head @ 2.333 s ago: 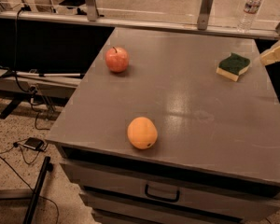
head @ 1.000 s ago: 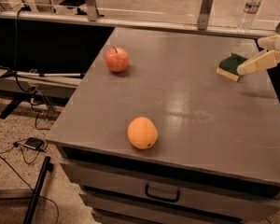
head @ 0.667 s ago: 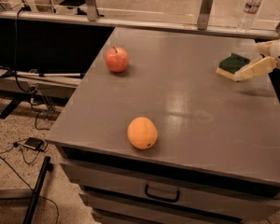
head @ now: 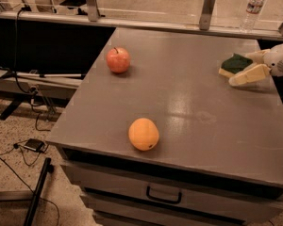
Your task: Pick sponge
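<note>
The sponge [head: 234,64], dark green on top with pale yellow foam below, lies flat near the right edge of the grey table [head: 188,102]. My gripper [head: 245,66] reaches in from the right edge of the camera view, low over the table. It is open, with one pale finger [head: 247,75] in front of the sponge and the other [head: 256,56] behind it. The sponge's right end sits between the fingers and still rests on the table.
A red apple [head: 118,60] sits at the table's back left. An orange [head: 143,134] sits near the front edge. A water bottle [head: 252,10] stands on the ledge behind the table. Drawers are below the tabletop, and cables lie on the floor at left.
My gripper has moved left from the table's right edge to the sponge, and its fingers now straddle the sponge's right end. The sponge, apple and orange have not moved.
</note>
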Robot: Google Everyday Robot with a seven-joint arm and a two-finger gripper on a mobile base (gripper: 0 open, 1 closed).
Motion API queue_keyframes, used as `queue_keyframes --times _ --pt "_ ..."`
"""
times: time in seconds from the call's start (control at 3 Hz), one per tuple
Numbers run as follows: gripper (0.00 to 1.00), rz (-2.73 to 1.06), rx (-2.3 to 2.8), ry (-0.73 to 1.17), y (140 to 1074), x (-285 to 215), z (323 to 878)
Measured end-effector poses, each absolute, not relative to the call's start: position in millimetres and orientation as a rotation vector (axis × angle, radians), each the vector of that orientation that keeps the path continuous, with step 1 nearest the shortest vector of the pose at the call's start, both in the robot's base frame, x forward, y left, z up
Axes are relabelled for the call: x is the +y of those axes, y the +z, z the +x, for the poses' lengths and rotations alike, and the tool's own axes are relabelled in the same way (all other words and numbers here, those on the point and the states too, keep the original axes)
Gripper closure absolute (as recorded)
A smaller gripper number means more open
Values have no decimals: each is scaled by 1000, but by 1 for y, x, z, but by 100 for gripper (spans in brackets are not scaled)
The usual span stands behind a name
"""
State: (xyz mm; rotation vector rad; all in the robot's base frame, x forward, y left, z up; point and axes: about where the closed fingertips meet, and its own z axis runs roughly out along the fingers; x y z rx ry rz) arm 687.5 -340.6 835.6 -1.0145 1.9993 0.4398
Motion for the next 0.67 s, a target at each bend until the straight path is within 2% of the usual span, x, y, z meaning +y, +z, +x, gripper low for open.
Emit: queue_keyframes --times 0.33,0.67 --pt "47 -1025 1997 470 829 -329 690" --pt "71 -1038 1982 508 832 -318 689"
